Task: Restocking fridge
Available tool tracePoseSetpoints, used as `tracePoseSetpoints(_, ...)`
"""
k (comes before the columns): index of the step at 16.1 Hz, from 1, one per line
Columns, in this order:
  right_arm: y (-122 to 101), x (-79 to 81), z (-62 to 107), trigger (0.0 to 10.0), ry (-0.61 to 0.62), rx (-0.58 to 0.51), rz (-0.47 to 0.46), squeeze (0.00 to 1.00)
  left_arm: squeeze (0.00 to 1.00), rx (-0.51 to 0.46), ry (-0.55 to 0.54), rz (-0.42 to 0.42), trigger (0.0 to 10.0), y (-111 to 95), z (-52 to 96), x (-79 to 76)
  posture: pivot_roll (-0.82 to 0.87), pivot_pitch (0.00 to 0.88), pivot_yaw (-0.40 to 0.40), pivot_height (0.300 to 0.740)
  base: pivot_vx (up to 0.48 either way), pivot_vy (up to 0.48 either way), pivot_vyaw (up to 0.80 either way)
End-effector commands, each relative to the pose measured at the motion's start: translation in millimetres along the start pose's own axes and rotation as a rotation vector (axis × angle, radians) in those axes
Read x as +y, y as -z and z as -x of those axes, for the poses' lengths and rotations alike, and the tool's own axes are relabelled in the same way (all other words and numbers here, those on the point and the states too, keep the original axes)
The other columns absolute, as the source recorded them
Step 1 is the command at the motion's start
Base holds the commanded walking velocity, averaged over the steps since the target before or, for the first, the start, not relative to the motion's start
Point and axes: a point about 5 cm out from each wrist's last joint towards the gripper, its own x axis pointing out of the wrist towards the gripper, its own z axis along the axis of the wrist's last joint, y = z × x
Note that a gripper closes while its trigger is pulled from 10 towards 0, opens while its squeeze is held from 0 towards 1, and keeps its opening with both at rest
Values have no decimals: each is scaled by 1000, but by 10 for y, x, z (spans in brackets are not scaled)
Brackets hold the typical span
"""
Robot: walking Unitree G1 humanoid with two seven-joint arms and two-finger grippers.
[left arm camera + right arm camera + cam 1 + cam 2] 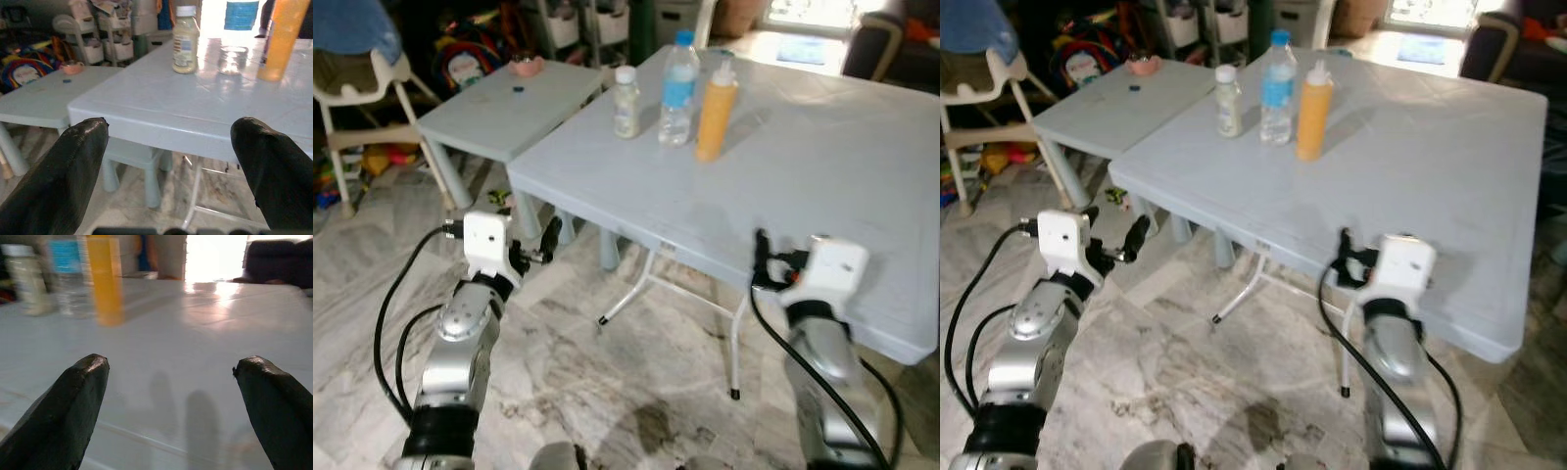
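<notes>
Three bottles stand in a row near the far left of the pale blue folding table (822,166): a small pale bottle with a white cap (626,101), a clear water bottle with a blue label (677,90), and an orange squeeze bottle (716,110). My left gripper (540,245) hangs open a little above and in front of the table's left corner, holding nothing. Its wrist view looks over the edge at the small pale bottle (185,40). At the table's near edge my right gripper (766,262) is open and empty, a little above the tabletop, with the orange bottle (104,280) well ahead.
A low pale table (509,103) carrying a pink item (525,66) adjoins the big table on the left. A white high chair (362,78) and toys stand at far left. White folding legs (636,289) are under the table, on the marble floor (607,392).
</notes>
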Motion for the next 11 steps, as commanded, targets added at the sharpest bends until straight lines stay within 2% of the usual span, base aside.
tracePoseSetpoints(1, -47, -12, 61, 10000, 23, -6, 16, 0, 0, 12, 27, -9, 10000, 8, 36, -10, -116, 16, 74, 740, 247, 0, 0)
tracePoseSetpoints(2, -37, 47, 116, 10000, -36, -14, -89, 0, 0, 25, 26, -14, 10000, 56, 50, -1, -115, 13, 72, 740, 247, 0, 0)
tracePoseSetpoints(3, -32, 35, 118, 10000, -21, -13, 4, 0, 0, 26, 13, -9, 10000, 57, 49, 17, -110, 17, 67, 740, 262, 0, 0)
tracePoseSetpoints(4, -36, 30, 89, 10000, -22, -10, 55, 0, 0, 20, 12, -8, 10000, 33, 38, 12, -100, 11, 59, 740, 300, 0, 0)
tracePoseSetpoints(6, -80, 60, 3, 10000, -48, -37, 15, 0, 0, 4, 21, -11, 10000, -13, 4, -8, -81, 12, 47, 740, 308, 0, 0)
tracePoseSetpoints(9, -232, 161, -137, 10000, -134, -109, 35, 0, 0, -31, -8, -39, 10000, -140, -30, 87, -64, 19, 52, 740, 480, 0, 0)
tracePoseSetpoints(11, -352, 142, -184, 10000, -131, -157, 57, 0, 0, -57, -27, -44, 10000, -268, -25, 167, -57, 46, 66, 740, 480, 0, 0)
